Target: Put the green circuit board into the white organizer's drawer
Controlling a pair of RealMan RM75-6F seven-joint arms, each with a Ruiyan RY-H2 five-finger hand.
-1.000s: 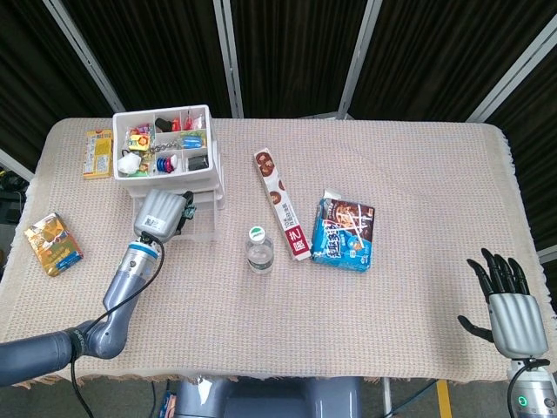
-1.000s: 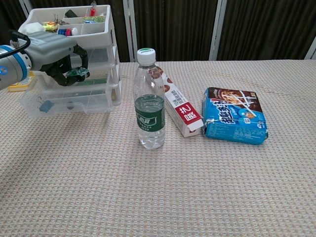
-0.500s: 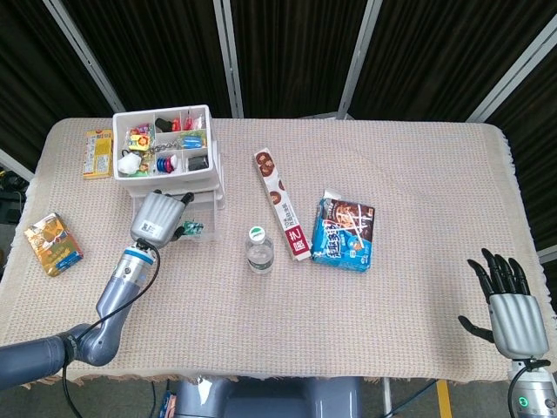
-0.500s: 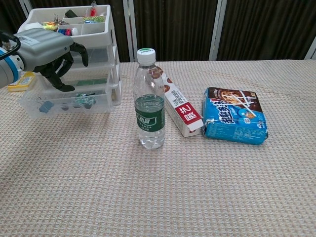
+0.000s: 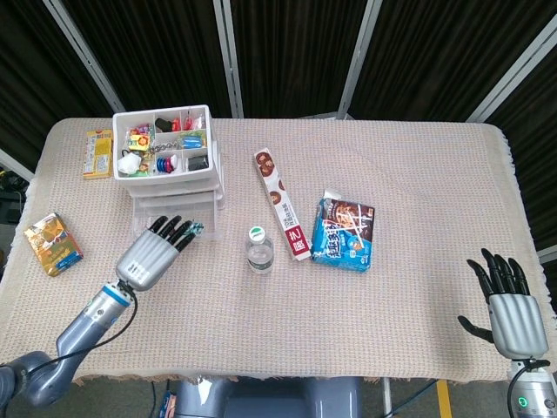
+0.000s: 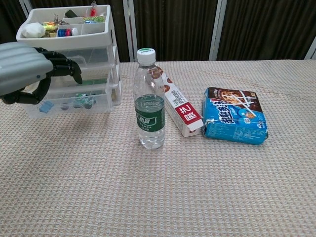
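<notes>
The white organizer stands at the back left of the table, its lowest clear drawer pulled out. The green circuit board lies inside that drawer, beside a blue clip. My left hand is open with fingers spread, just in front of the drawer and holding nothing. My right hand is open at the table's front right edge, far from everything.
A water bottle stands upright mid-table. A red-white long box and a blue snack box lie to its right. A yellow box and a gold packet lie on the left.
My left hand let go of the green circuit board, which dropped into the open drawer. The hand then opened and drew back toward the front of the table.
</notes>
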